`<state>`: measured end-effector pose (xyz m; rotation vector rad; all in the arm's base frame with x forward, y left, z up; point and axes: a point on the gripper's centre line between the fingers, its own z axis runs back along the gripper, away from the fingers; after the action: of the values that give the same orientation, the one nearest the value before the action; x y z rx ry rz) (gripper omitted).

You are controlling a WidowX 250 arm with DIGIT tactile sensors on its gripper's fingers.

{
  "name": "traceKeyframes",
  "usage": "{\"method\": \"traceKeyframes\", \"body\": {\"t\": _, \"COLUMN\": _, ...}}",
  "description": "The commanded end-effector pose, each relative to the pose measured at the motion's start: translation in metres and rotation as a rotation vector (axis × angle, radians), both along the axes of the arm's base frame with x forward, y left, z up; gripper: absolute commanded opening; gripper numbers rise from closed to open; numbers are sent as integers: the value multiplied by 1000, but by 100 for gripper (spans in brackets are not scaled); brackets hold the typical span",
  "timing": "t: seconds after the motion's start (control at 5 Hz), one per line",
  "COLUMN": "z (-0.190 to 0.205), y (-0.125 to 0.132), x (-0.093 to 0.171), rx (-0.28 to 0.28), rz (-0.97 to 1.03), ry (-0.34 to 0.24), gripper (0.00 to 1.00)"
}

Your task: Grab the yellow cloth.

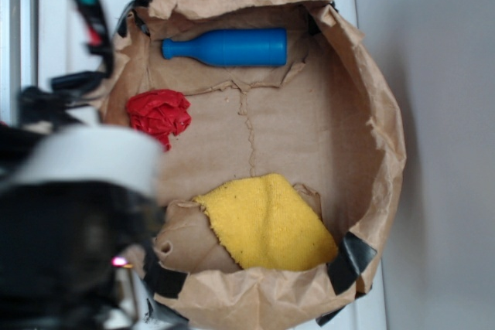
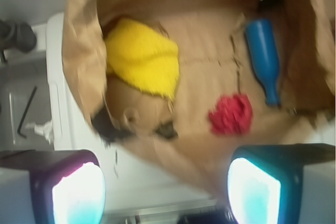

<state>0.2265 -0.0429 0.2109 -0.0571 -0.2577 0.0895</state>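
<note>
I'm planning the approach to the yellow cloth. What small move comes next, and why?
Probably carry the open end effector over the yellow cloth. In the wrist view its fingers sit outside the paper bag, empty, with the cloth lying flat and uncovered inside.

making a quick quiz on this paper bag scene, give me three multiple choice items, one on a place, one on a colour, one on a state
1. Where does the yellow cloth lie?
A. inside the paper bag
B. on the blue bottle
C. in the pincer

2. What colour is the small wad?
A. green
B. red
C. white

3. How is the pincer?
A. shut on the cloth
B. shut on the bottle
C. open, holding nothing

Answers: 1 A, the cloth rests on the bag floor; 2 B, the wad is red; 3 C, the wrist view shows its fingers spread with nothing between.
</note>
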Motion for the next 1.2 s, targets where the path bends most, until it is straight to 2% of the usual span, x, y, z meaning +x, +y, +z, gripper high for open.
{"method": "traceKeyframes", "body": {"t": 0.0, "z": -14, "y": 56, "x": 68, "rx": -8, "rz": -100, "ry": -167, "gripper": 100}}
{"method": "traceKeyframes", "body": {"t": 0.2, "z": -32, "y": 77, "x": 81, "rx": 32, "rz": -196, "ry": -195, "gripper": 100}}
{"method": "traceKeyframes", "body": {"t": 0.4, "z": -43, "y": 70, "x": 83, "rx": 43, "rz": -154, "ry": -125, "gripper": 100}}
{"method": "traceKeyframes", "body": {"t": 1.0, "z": -43, "y": 70, "x": 83, "rx": 43, "rz": -154, "ry": -125, "gripper": 100}}
